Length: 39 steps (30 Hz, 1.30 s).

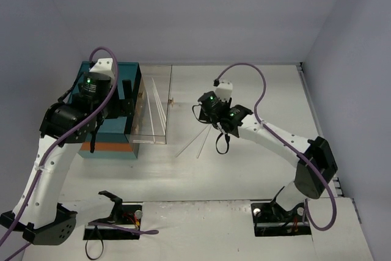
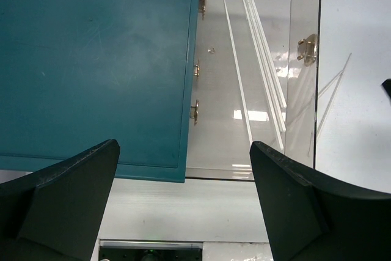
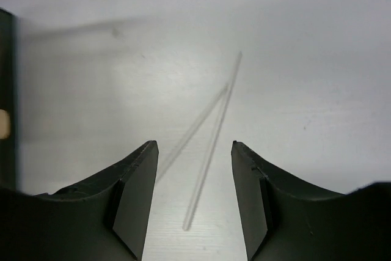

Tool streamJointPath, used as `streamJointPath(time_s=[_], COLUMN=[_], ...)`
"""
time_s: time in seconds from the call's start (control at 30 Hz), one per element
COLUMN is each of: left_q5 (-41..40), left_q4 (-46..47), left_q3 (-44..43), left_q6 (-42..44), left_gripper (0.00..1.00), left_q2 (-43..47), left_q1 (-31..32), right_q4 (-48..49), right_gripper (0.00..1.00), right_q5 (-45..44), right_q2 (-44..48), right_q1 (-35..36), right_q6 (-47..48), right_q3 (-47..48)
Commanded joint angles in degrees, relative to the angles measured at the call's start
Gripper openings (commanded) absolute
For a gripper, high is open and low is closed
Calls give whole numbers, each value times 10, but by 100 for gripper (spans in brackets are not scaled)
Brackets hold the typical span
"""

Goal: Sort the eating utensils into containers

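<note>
step: looks like grabbing the two loose chopsticks off the table | right gripper about halfway open, empty, hanging right above them | left gripper wide open, empty, over chest | next: gotta drop, pinch one stick, carry into the open drawer holding more sticks

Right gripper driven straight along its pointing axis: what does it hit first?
Probably the two pale chopsticks lying on the table, framed between the open jaws of the right gripper. Nothing else shows in that line; depth is hard to judge.
</note>
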State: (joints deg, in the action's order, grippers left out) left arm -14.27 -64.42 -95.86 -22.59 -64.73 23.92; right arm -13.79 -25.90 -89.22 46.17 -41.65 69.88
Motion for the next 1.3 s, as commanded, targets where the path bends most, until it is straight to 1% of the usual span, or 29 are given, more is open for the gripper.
streamJointPath(time_s=[0.0,0.07,0.23,0.33,0.47,0.6,0.7,0.8,0.87,1.07,1.2,1.27], left_q5=[8,11,10,6,0,-4,-8,-7,-7,-3,-4,-6], left_q4=[19,19,18,18,18,18,18,19,19,19,19,19], left_q3=[-19,-18,-14,-12,-9,-5,-2,-2,-4,-8,-11,-12], left_q6=[3,2,2,3,5,6,6,4,4,1,0,0], left_gripper=[86,86,86,86,86,86,86,86,86,86,86,86], left_q2=[-4,-5,1,5,10,13,14,10,7,0,-1,-1], left_q1=[-4,-4,-4,-4,-4,-4,-4,-4,-4,-4,-4,-5], right_q4=[2,10,41,44,43,42,39,32,27,19,20,20], right_gripper=[46,44,43,42,38,32,21,4,0,0,0,0], right_q5=[37,50,75,70,53,51,49,42,29,1,6,27], right_q2=[-42,-66,-124,-153,-178,-183,-182,-168,-155,-66,39,64], right_q1=[6,10,16,17,15,4,-5,-27,-39,-104,-114,-110], right_q6=[-61,-68,-83,-90,-95,-107,-107,-106,-99,-48,21,54], right_q3=[-22,-29,-34,-31,-42,-73,-96,-120,-139,-171,-125,-82])
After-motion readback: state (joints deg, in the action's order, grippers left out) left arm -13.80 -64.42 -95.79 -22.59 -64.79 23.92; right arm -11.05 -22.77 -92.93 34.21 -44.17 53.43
